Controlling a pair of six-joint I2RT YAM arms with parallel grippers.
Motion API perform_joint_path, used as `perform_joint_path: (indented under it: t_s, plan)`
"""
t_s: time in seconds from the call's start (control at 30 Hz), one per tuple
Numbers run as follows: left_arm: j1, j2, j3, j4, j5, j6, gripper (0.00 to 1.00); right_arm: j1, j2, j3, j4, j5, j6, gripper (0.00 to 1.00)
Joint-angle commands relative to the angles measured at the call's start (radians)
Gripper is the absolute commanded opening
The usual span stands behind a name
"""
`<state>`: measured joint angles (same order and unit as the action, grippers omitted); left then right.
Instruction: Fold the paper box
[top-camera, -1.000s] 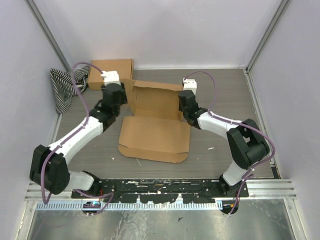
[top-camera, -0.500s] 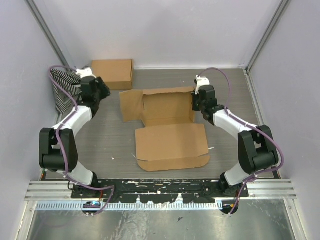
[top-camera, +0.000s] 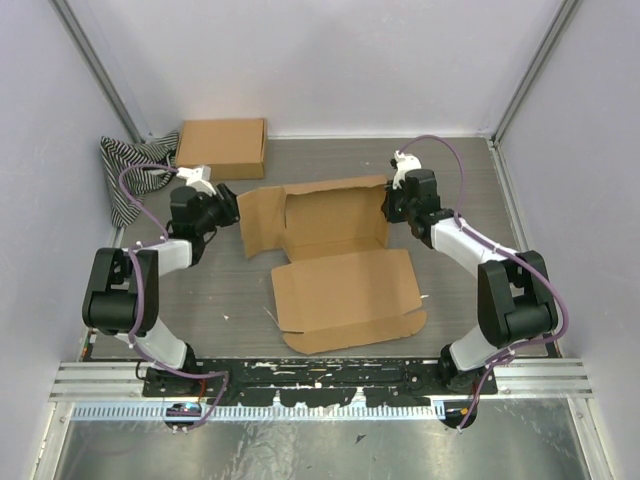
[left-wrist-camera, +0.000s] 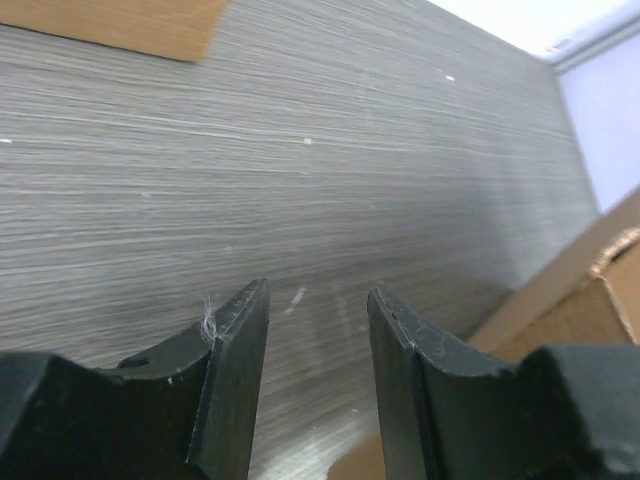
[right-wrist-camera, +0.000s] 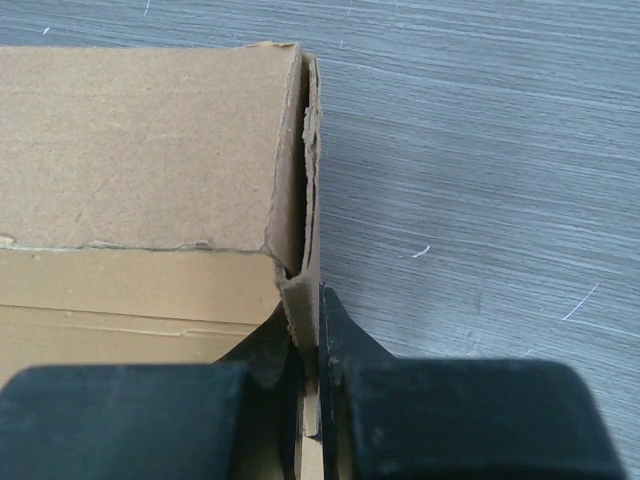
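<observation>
**Mia:** The right claw (right-wrist-camera: 318, 300) was shut tight on the thin side wall (right-wrist-camera: 311, 180) of the paper box (top-camera: 335, 250), at the right of the top picture. The left claw (left-wrist-camera: 318, 305) was apart with nothing in it, just beside the box's loose flap (top-camera: 258, 218) at middle left.

**Sam:** Where was the box?

**Mia:** In the middle of the table (top-camera: 330, 160), half made, its lid (top-camera: 345, 295) lying flat toward the bottom.

**Sam:** What could go wrong?

**Mia:** I think the pinched wall could rip or slip out if that claw pulled hard. The left claw could shove the whole box instead of lifting the flap.

**Sam:** How many things?

**Mia:** Two claws, one paper box, one finished box (top-camera: 222, 148) at upper left, and one striped cloth (top-camera: 125, 175) beside it.
</observation>
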<state>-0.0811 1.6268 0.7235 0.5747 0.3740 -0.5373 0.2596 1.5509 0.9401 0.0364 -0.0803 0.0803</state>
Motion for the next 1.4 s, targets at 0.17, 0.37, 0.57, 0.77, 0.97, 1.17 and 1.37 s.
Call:
perform_joint_path:
  t_s: [0.17, 0.37, 0.57, 0.77, 0.97, 1.17, 1.37]
  plan:
    - [-0.014, -0.006, -0.126, 0.304, 0.223, -0.204, 0.5, -0.002, 0.05, 0.086, -0.061, 0.007, 0.029, 0.01]
    - [-0.049, -0.096, -0.217, 0.309, 0.218, -0.214, 0.51, -0.005, 0.083, 0.113, -0.065, -0.007, 0.043, 0.02]
    - [-0.069, -0.117, -0.195, 0.307, 0.211, -0.223, 0.51, -0.004, 0.083, 0.103, -0.054, -0.024, 0.046, 0.02]
    - [-0.106, -0.184, -0.171, 0.196, 0.174, -0.165, 0.52, -0.004, 0.07, 0.096, -0.054, -0.028, 0.04, 0.02]
    - [-0.154, -0.186, -0.137, 0.181, 0.145, -0.156, 0.51, -0.004, 0.067, 0.094, -0.059, -0.034, 0.039, 0.02]
    - [-0.213, -0.167, -0.068, 0.042, 0.059, -0.05, 0.51, -0.004, 0.058, 0.089, -0.055, -0.058, 0.043, 0.02]
    - [-0.305, -0.18, 0.021, -0.139, -0.127, 0.086, 0.51, -0.002, 0.036, 0.061, -0.039, -0.072, 0.06, 0.02]
